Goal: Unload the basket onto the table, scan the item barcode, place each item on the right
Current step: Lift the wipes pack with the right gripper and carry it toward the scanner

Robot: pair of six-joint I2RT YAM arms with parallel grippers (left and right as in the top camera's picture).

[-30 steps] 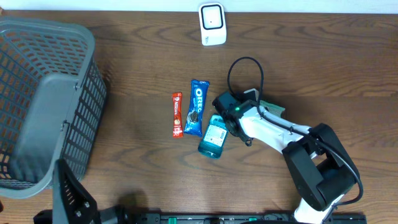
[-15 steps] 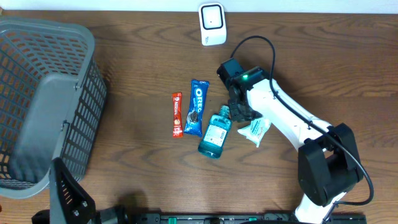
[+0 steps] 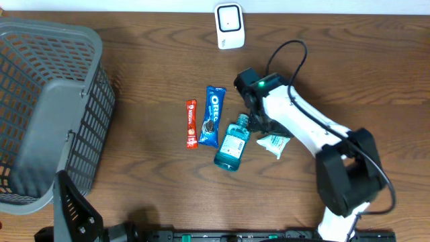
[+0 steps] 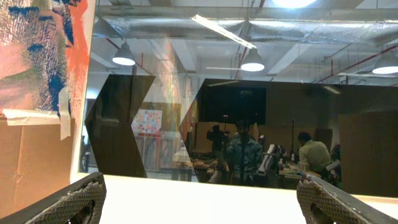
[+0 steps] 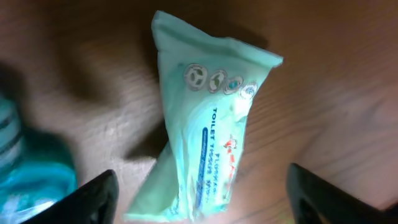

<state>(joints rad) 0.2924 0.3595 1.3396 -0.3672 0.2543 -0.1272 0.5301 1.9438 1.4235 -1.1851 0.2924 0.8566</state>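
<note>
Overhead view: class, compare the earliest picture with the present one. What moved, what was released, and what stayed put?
The right gripper opened and let go of the wipes packet, which now lies on the table beside the blue bottle. The right arm lifted slightly and turned its wrist. The bottle, Oreo pack, red sachet and basket stayed put.

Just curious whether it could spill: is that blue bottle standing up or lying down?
Lying down. From overhead the blue mouthwash bottle shows its full length flat on the table, label facing up.
</note>
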